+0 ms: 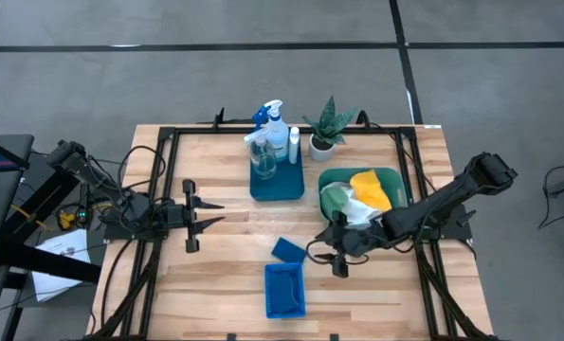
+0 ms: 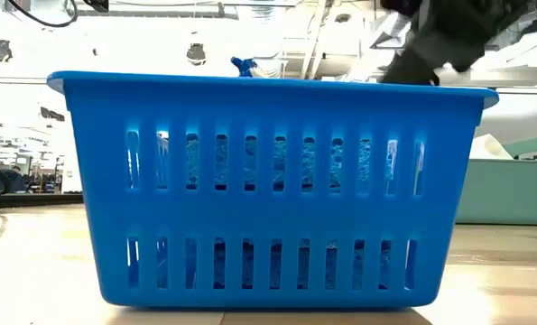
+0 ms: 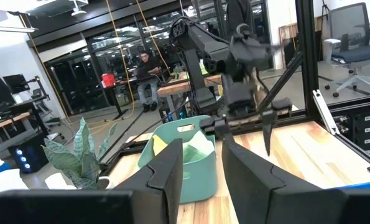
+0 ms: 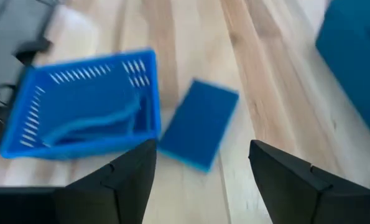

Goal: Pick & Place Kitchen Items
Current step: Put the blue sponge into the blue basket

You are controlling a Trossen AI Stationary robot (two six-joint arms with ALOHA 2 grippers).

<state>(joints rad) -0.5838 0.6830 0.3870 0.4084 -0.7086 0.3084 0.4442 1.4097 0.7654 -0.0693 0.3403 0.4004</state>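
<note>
A small blue square sponge (image 1: 286,249) lies flat on the wooden table, also in the right wrist view (image 4: 200,130). My right gripper (image 1: 323,252) hovers just right of it, open and empty (image 4: 202,150). The blue basket (image 1: 284,290) stands at the near edge with something blue inside (image 4: 94,121). The spray bottle (image 1: 274,123), a white bottle (image 1: 280,142) and a clear bottle (image 1: 263,156) stand on a blue tray (image 1: 278,185). Yellow (image 1: 372,188), green (image 1: 334,197) and white (image 1: 357,210) cloths lie in the teal tub (image 1: 388,174). My left gripper (image 1: 209,215) waits open at the table's left.
A small potted plant (image 1: 327,128) stands at the far edge beside the tray. The black frame rails (image 1: 168,189) run along the table's sides. The basket (image 2: 268,190) fills the low view, with the teal tub (image 2: 512,190) behind it on the right.
</note>
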